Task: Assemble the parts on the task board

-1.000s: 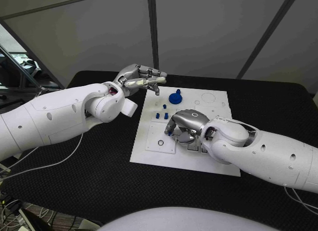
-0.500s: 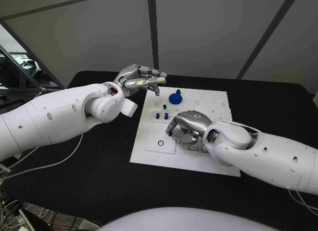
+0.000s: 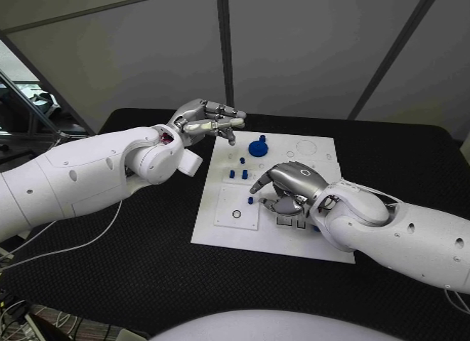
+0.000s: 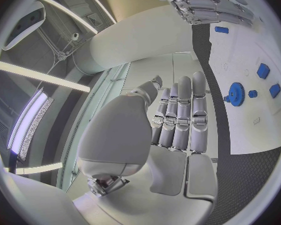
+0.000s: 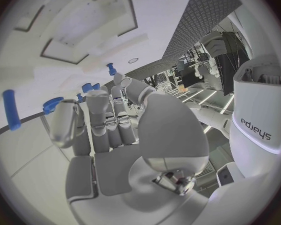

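Our right hand (image 3: 289, 186) has moved right over the task board (image 3: 315, 245), fingers opened clear of a small blue part (image 3: 251, 200), not holding it. Left hand (image 3: 207, 118) stays raised, empty, fingers loosely bent.

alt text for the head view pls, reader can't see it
Two white robot arms reach over a white task board on a black table. The right hand hovers low over the board's middle near small blue parts, while the left hand is raised at the board's far left corner, beside a blue gear.
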`<act>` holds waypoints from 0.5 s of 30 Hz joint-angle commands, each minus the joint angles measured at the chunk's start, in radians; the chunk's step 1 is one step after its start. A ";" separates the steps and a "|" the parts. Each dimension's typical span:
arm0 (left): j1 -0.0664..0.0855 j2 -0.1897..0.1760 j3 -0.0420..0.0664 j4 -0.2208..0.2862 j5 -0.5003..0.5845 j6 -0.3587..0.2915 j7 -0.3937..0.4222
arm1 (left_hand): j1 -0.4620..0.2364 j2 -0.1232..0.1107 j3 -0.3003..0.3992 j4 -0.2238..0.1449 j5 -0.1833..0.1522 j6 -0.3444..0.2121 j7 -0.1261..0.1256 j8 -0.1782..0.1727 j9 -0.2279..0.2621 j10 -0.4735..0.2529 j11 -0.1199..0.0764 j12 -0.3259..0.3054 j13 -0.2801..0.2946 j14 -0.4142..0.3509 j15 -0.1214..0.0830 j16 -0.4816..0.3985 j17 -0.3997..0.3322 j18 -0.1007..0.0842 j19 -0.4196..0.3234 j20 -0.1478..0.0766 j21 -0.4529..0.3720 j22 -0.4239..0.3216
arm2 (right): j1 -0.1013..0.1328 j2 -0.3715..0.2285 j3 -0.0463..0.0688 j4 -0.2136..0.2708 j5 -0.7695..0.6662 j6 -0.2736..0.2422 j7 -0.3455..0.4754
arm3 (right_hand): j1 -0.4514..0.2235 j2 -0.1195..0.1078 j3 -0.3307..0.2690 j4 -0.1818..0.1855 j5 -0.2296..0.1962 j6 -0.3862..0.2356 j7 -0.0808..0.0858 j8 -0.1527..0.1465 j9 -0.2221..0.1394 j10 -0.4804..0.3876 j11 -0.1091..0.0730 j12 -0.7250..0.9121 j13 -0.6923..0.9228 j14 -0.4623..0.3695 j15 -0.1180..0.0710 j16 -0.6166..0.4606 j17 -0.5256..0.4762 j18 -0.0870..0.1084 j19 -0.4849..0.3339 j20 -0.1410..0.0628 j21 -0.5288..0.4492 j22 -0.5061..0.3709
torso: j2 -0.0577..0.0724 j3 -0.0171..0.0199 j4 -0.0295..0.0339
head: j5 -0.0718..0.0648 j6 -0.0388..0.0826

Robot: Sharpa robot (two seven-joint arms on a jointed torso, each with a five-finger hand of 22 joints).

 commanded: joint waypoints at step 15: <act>0.001 -0.002 -0.001 -0.003 0.006 0.010 0.014 | -0.006 -0.003 -0.005 0.004 -0.005 -0.003 0.004 -0.005 0.002 0.000 0.006 -0.007 0.000 0.004 0.003 -0.005 -0.002 -0.013 0.011 -0.001 -0.006 -0.002 | 0.036 -0.147 0.078 0.018 0.008 0.091 -0.104 | -0.005 -0.023 -0.026 0.005 -0.010 -0.002 -0.007 0.004 0.000 0.008 -0.005 0.013 0.002 -0.003 -0.003 -0.015 -0.015 0.014 -0.004 0.000 -0.006 -0.001 | 0.002 0.0005 -0.0001 | -0.039 0.030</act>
